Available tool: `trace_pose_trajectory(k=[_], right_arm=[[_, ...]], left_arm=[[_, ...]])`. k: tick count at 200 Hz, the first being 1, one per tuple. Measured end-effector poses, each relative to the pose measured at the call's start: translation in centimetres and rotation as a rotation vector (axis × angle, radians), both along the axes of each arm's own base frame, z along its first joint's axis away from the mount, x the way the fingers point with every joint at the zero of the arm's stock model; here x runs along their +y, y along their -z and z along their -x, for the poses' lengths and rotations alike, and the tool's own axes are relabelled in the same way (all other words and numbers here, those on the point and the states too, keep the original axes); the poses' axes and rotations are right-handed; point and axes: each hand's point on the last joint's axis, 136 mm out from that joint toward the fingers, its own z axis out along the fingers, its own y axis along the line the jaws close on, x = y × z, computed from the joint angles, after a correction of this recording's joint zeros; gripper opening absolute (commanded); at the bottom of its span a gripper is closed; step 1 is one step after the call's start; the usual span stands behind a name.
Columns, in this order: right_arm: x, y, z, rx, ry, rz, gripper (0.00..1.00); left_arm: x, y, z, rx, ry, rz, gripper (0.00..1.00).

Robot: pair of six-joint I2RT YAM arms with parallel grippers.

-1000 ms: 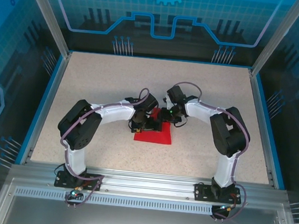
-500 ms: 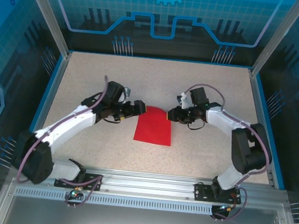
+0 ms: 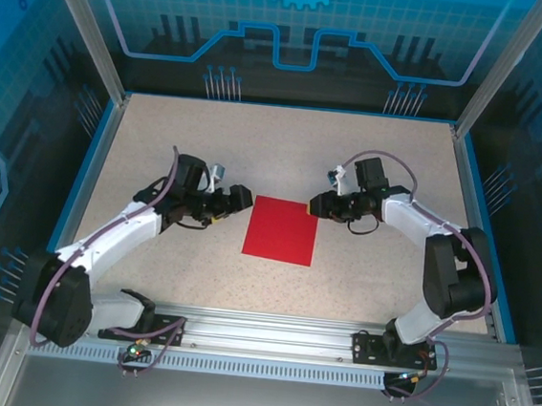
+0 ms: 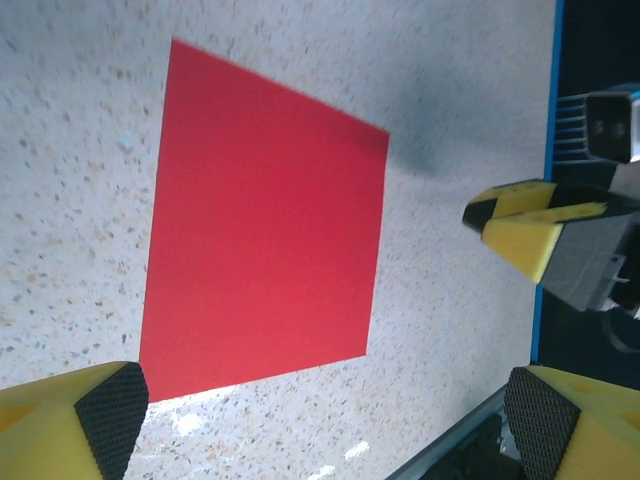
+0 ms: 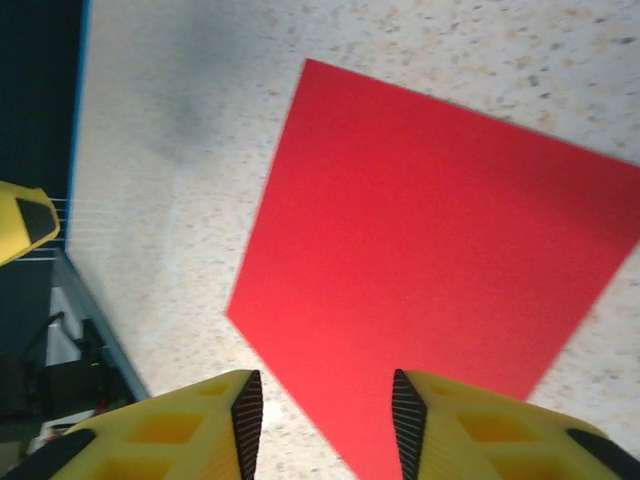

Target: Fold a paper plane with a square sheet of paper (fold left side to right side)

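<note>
The square sheet of paper [image 3: 281, 230] lies flat on the speckled table, red face up, its four corners showing. It also appears in the left wrist view [image 4: 265, 220] and the right wrist view [image 5: 430, 260]. My left gripper [image 3: 238, 201] hovers just left of the sheet's far left corner, fingers spread wide with only table between them [image 4: 325, 430]. My right gripper [image 3: 313, 206] sits at the sheet's far right corner, fingers apart above the red surface [image 5: 320, 420], holding nothing.
A blue rim [image 3: 89, 171] borders the table on the left, right and far sides. An aluminium rail [image 3: 259, 331] runs along the near edge by the arm bases. Bare speckled tabletop [image 3: 286, 147] stretches beyond the sheet.
Both grippers have drawn apart from the sheet's far edge, the left going left, the right going right. The sheet, bowed at its far edge half a second ago, now lies flat.
</note>
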Motion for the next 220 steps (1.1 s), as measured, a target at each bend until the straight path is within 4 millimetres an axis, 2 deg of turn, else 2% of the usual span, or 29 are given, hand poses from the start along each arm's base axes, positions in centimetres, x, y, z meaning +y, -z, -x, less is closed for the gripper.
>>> trace_pose_trajectory(k=[18,42,64,91,111,138,174,220], right_arm=[[-0.3,1.2,-0.3,0.002,0.002,0.100,0.67],[0.3,2.8,-1.3,-0.019,-0.024,0.254,0.80],[0.7,4.4,-2.2,-0.030,-0.038,0.386,0.87],[0.2,5.9,-3.4,-0.028,-0.029,0.513,0.94],[-0.2,6.8,-3.9,-0.017,-0.025,0.574,0.96],[-0.2,7.9,-3.6,0.007,-0.037,0.605,0.96],[0.4,7.9,-3.3,0.006,-0.034,0.605,0.96],[1.9,7.7,-2.2,0.002,-0.041,0.572,0.93]], left_arm=[[-1.7,1.7,0.6,0.046,0.049,-0.005,0.96],[-4.3,4.0,1.4,0.113,0.111,-0.019,0.96],[-6.0,6.1,1.6,0.168,0.141,-0.032,0.96],[-7.3,7.6,1.3,0.203,0.164,-0.049,0.95],[-8.0,8.2,1.3,0.216,0.176,-0.056,0.96],[-8.0,9.1,1.5,0.236,0.177,-0.073,0.96],[-7.6,10.6,1.9,0.274,0.167,-0.117,0.96],[-7.6,10.8,1.9,0.273,0.165,-0.124,0.96]])
